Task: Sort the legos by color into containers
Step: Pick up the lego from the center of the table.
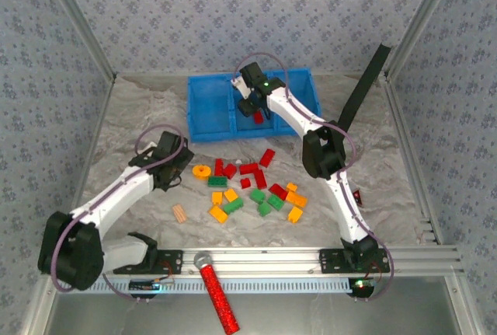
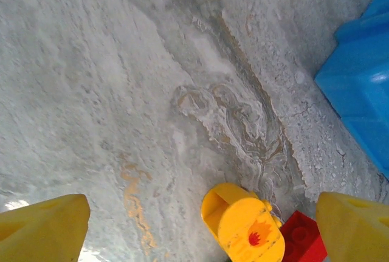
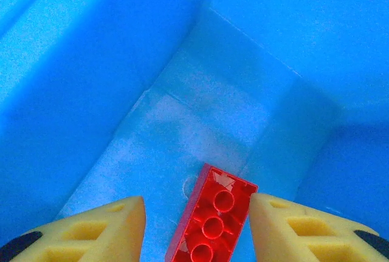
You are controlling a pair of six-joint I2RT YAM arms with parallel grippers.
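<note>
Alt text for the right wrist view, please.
A red studded brick sits between the right tool's yellow fingers, inside a compartment of the blue tray. One finger stands clear of the brick, so it is not clamped.

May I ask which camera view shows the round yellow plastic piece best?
The left wrist view: the round yellow plastic piece is close, its red flame mark clear. The top external view shows it small.

One brick lies in the tray's middle compartment. The other bricks lie scattered on the table in front of the tray.
</note>
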